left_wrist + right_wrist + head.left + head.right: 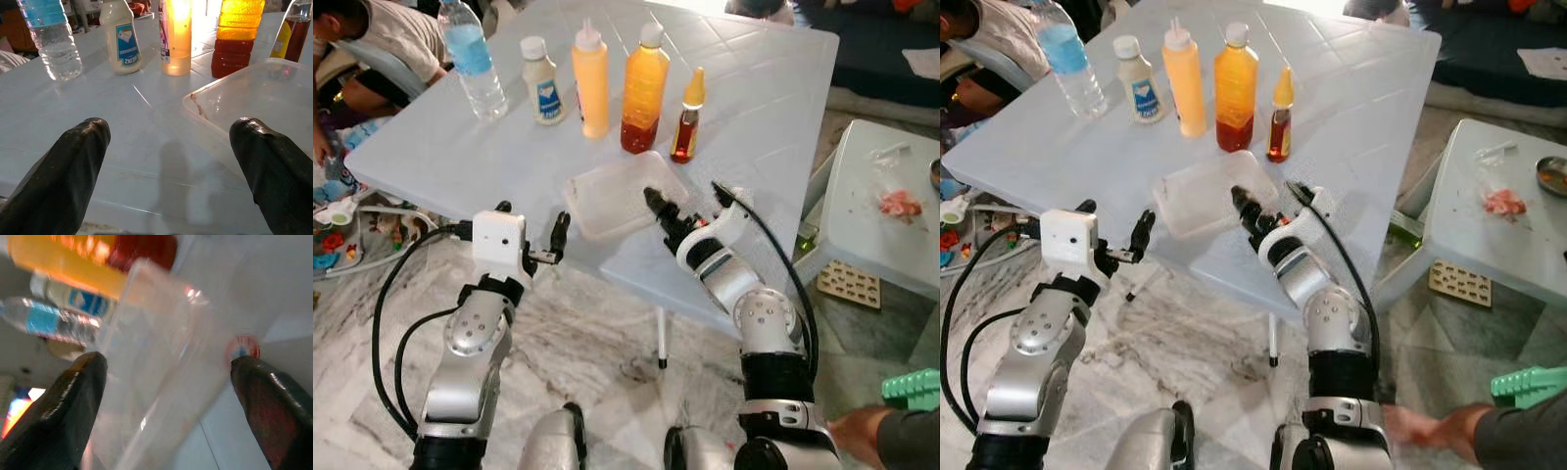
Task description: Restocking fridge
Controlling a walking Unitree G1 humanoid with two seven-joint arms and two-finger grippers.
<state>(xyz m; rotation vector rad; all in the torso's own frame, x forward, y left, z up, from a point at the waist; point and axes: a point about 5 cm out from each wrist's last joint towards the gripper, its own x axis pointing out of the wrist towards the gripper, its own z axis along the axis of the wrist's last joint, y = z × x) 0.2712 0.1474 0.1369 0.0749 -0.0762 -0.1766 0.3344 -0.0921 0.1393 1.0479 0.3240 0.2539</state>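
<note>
Two pincers wide: right gripper [685,198] straddles clear plastic rectangular tub [607,201] rim, prob. to grab; left gripper [530,233] waits beside it.

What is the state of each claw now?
Left claw: open, holding nothing.
Right claw: open, over the clear container.

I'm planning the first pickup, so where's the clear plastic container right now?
In the left eye view, the clear plastic container sits near the front edge of the white table, just before the small sauce bottle, with the right gripper reaching over it.
</note>
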